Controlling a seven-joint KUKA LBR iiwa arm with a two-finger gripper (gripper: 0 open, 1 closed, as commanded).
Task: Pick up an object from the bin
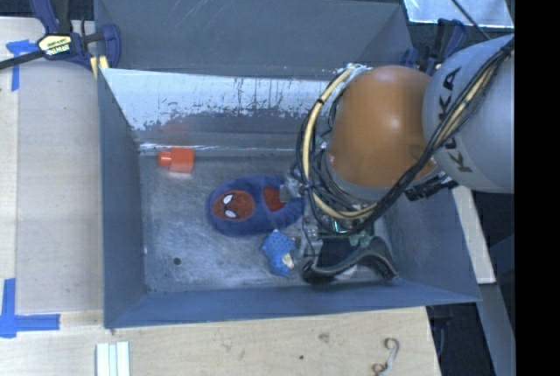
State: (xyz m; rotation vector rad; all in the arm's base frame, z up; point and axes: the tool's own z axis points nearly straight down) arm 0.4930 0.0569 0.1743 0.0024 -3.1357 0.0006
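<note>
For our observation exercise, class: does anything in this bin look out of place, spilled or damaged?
Nothing stands out. The orange block lies alone near the back, the blue spider-face slipper mid-floor, a small blue piece just in front of it.

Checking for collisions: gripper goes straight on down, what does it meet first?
Likely the bare bin floor by the near wall. The small blue thing lies just beside the gripper and may be clipped; depth is unclear.

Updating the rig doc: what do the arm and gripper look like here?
Silver-grey rounded arm link with black KUKA lettering; glossy orange dome cover on the wrist; black and yellow cables looped around it; black gripper below.
</note>
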